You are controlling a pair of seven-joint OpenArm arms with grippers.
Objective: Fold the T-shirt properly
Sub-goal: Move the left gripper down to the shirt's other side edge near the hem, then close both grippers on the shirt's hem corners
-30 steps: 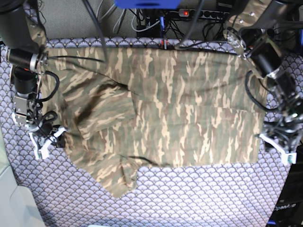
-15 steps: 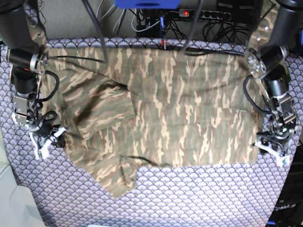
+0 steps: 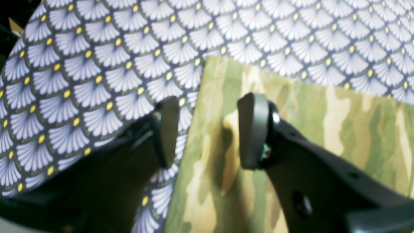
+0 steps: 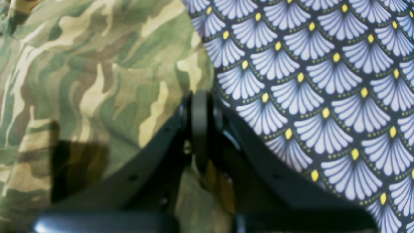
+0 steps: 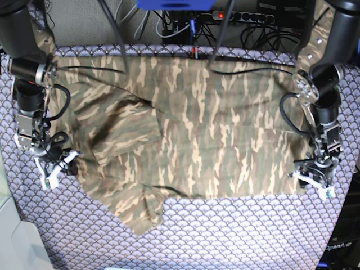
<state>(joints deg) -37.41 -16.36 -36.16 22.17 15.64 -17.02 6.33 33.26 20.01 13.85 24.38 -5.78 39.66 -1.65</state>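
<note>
Across a purple scallop-patterned tablecloth (image 5: 225, 236), spread mostly flat and filling the middle of the base view: the T-shirt (image 5: 208, 129), camouflage in tan, olive, brown and cream, with a rumpled, bunched portion on that view's left and a loose flap trailing toward the near edge. At the shirt's left edge in the base view, the right gripper (image 5: 53, 169), clenched tight; in its wrist view, jaws pressed together right at the cloth's border, apparently pinching the fabric (hard to confirm, since the black fingers hide the contact). At the opposite corner, the left gripper (image 5: 315, 181), released, jaws spread; in its wrist view, one pad (image 3: 254, 129) over camouflage, the other over bare tablecloth, so straddling the shirt's straight edge without gripping. Judged step: securing both ends of the garment before the first fold, with one side taken and the other not yet. Next move likely calls for lowering onto the hem and closing there, catching cloth but not the tablecloth beneath. Beyond the far table edge: a power strip (image 5: 247, 17) with a red light, tangled black cables, and a blue object at the top.
</note>
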